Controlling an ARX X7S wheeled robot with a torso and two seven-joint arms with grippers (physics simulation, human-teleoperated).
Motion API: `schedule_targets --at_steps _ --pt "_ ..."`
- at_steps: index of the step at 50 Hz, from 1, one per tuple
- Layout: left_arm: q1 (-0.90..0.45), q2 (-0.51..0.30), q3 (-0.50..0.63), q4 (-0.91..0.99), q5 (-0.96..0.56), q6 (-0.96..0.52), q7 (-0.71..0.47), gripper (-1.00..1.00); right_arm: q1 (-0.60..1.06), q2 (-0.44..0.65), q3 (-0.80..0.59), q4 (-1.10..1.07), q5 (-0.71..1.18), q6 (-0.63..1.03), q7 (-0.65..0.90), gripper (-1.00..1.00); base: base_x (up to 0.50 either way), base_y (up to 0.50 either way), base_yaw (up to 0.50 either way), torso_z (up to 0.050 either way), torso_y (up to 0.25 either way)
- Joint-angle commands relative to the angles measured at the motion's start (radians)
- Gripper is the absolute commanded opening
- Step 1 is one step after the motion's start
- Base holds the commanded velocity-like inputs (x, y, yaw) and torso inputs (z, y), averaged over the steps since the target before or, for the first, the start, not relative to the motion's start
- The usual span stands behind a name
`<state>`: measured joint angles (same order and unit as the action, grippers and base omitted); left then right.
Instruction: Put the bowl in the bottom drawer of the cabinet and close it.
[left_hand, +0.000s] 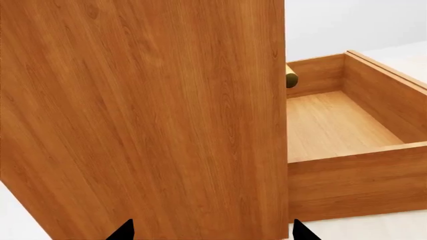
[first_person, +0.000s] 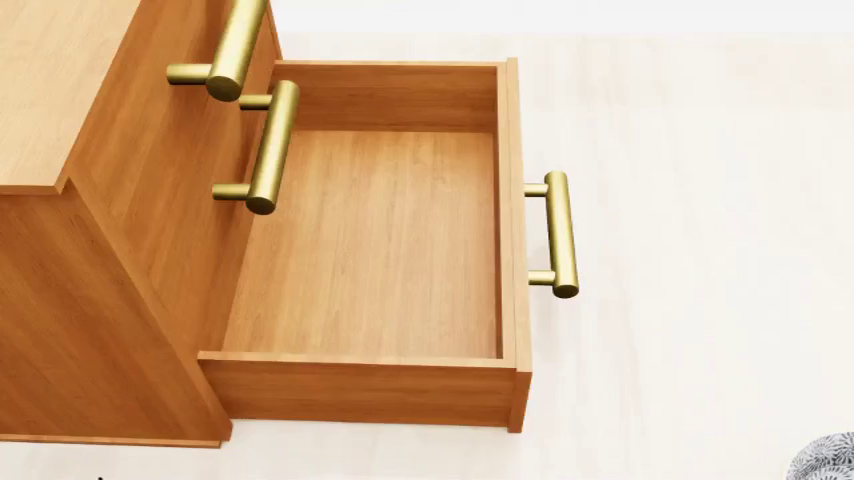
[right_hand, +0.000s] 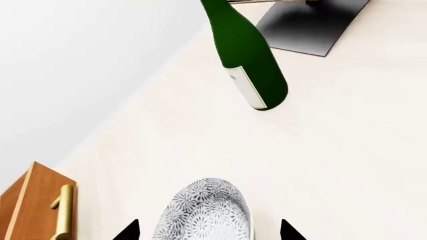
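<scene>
Three brass bar handles show in the head view on the orange-brown wood-grain cabinet (first_person: 94, 300) — one per drawer front. Its bottom drawer (first_person: 374, 240), a plain wooden box, is pulled right out, nothing inside.

One small white bowl with a grey-blue speckled floral pattern (right_hand: 207, 212) sits on the pale worktop (right_hand: 333, 165), outside the drawer; the head view only catches a sliver of it at the corner. The right wrist view shows it between the right fingers (right_hand: 288, 231), spread apart and not touching it — plus one green glass bottle (right_hand: 248, 60) and a dark flat base (right_hand: 310, 25).

The left fingers (left_hand: 123, 231) are spread too, near the cabinet's side panel.
</scene>
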<state>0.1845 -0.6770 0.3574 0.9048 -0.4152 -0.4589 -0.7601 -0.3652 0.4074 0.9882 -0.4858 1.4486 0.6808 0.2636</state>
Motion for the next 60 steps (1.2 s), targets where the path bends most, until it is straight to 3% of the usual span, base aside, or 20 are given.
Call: schedule_targets --at_steps 1,25,60 --pt "0.015 0.023 -0.032 0.042 -0.035 0.025 0.045 1.00 0.022 -0.043 -0.022 0.050 -0.055 0.013 -0.083 1.00 0.00 0.00 0.00 0.000 0.000" --pt "0.004 0.024 -0.015 0.022 -0.033 0.033 0.046 1.00 0.168 -0.058 -0.178 0.264 -0.240 -0.053 -0.167 1.00 0.00 0.00 0.00 0.000 0.000" --pt "0.002 0.015 -0.009 0.020 -0.044 0.038 0.037 1.00 0.250 -0.092 -0.268 0.386 -0.322 -0.093 -0.173 1.00 0.00 0.00 0.00 0.000 0.000"
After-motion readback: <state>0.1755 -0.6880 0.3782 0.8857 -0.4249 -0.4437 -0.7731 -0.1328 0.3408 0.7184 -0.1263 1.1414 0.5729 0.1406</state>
